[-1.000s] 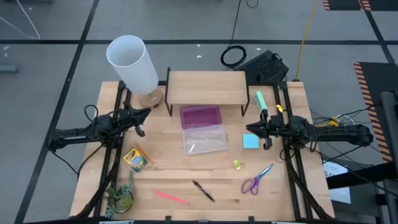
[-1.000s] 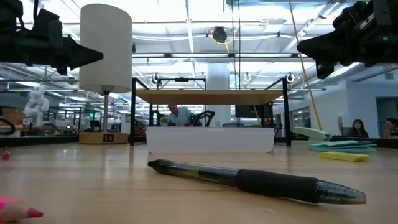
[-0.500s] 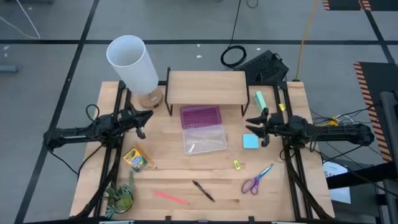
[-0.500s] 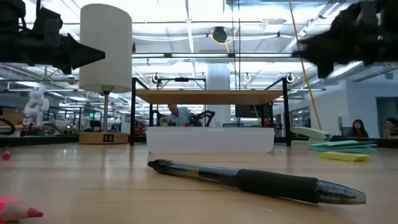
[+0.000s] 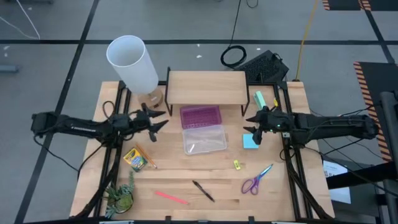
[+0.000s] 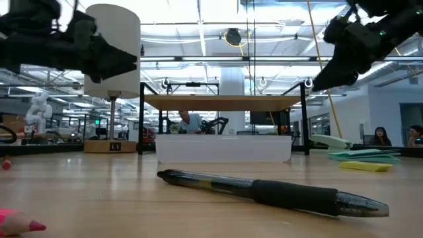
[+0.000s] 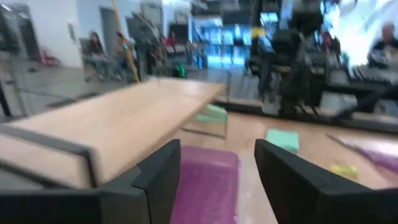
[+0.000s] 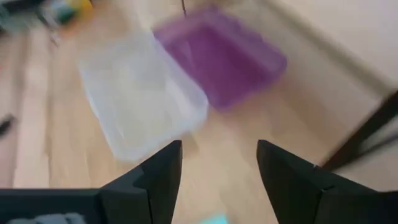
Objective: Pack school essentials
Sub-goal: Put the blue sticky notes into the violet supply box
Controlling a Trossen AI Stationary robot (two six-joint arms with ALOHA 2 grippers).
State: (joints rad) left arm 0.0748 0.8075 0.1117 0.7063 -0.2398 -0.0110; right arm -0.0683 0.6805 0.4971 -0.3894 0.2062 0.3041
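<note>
Wooden worktop [image 5: 186, 180]: open case [image 5: 203, 129] at centre between left tool [image 5: 157, 120] and right tool [image 5: 254, 129], both spread open and empty; light-blue note pad [image 5: 250, 142] just beside right tool.

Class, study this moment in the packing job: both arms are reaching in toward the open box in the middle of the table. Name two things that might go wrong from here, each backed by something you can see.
1. The left gripper and right gripper, both open, flank the open purple-and-clear case; closing in together, they might knock it or each other.
2. The right gripper hangs right by the light-blue note pad; a careless descent may push it instead of gripping it.
</note>
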